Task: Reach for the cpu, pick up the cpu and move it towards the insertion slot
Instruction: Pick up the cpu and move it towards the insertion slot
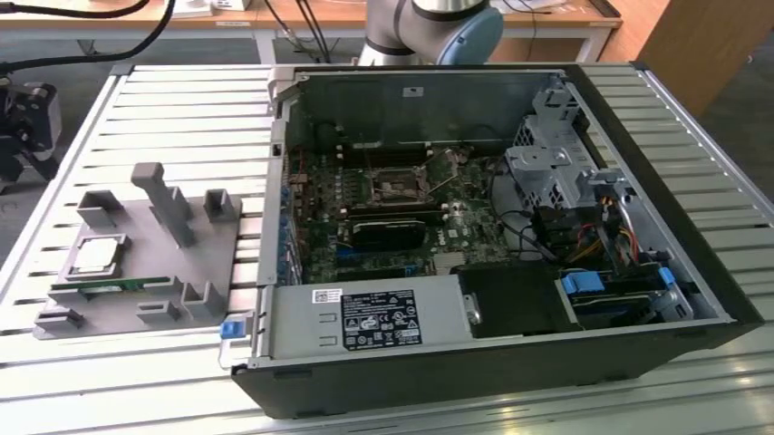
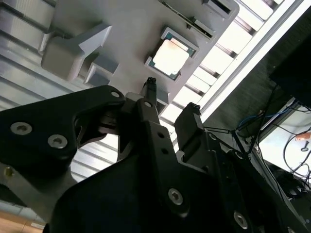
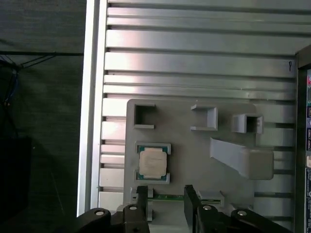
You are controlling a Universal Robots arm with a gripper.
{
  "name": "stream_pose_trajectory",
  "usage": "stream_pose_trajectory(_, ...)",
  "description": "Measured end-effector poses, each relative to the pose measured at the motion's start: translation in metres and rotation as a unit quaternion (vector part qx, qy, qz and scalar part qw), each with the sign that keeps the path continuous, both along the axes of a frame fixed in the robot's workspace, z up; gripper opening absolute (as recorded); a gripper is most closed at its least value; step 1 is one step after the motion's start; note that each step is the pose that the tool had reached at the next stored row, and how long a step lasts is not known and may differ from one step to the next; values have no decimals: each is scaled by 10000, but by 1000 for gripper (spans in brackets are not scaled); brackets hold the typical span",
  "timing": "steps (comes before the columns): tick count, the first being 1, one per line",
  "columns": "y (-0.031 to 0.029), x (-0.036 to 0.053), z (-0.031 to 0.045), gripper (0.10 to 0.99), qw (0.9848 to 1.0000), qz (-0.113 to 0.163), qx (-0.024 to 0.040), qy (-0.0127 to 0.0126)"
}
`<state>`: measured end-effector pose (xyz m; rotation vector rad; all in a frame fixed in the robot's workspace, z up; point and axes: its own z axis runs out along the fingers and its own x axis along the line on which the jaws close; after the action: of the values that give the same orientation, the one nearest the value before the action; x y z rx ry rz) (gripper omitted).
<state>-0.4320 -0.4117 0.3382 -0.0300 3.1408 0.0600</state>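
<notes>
The open gripper (image 3: pixel 165 190) hung over the grey holder (image 3: pixel 194 155), near the cpu (image 3: pixel 153 162). A green memory stick (image 3: pixel 167 197) lay beside the cpu, with upright grey posts (image 3: pixel 248 162) around.

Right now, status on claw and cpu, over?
Claw open, empty, short of the cpu. Cpu seated in grey holder, untouched. Memory stick lies alongside it.

1 cpu (image 1: pixel 97 255), 1 green memory stick (image 1: pixel 109 287) and 1 grey fixture (image 1: pixel 151 265) sit beside 1 open computer case (image 1: pixel 484 381) containing 1 insertion slot (image 1: pixel 396 186).
</notes>
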Motion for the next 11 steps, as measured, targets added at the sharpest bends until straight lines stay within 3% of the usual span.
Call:
stream_pose_trajectory(3, -7, -6, -54, 467, 10000, 0, 0, 0)
stream_pose_trajectory(5, -10, -7, -92, 584, 10000, 0, 0, 0)
stream_pose_trajectory(6, -11, -8, -110, 584, 10000, 0, 0, 0)
stream_pose_trajectory(11, -13, -11, -199, 816, 10000, 0, 0, 0)
